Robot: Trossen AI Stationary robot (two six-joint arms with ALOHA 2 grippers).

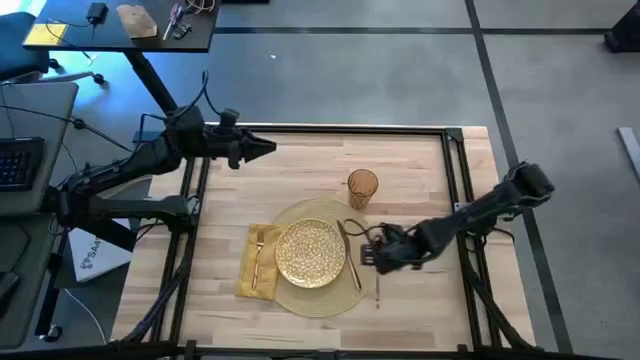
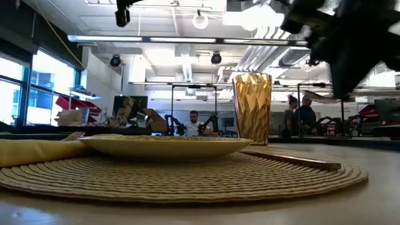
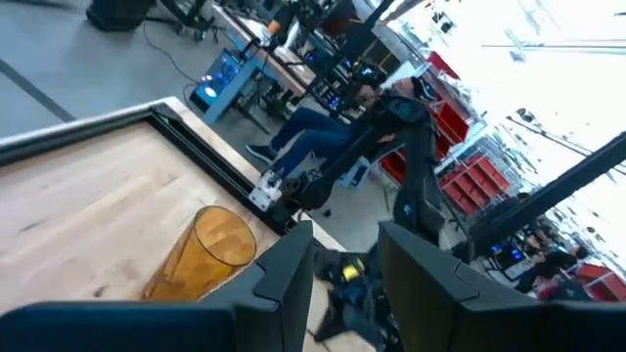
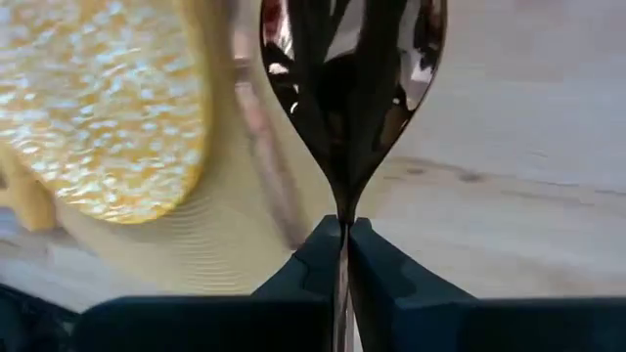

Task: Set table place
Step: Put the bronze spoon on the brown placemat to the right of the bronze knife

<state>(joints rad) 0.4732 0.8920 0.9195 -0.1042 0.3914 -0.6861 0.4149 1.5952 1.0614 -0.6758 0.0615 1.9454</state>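
Right gripper (image 4: 344, 256) is pinching a spoon (image 4: 352, 88) by its thin handle, just right of the plate (image 1: 311, 252) on the placemat (image 1: 300, 300). Spoon looks light, stiff, slick; the grip is at its neck. Left gripper (image 3: 344, 284) is waiting far-left, fingers narrowly parted, holding nothing.
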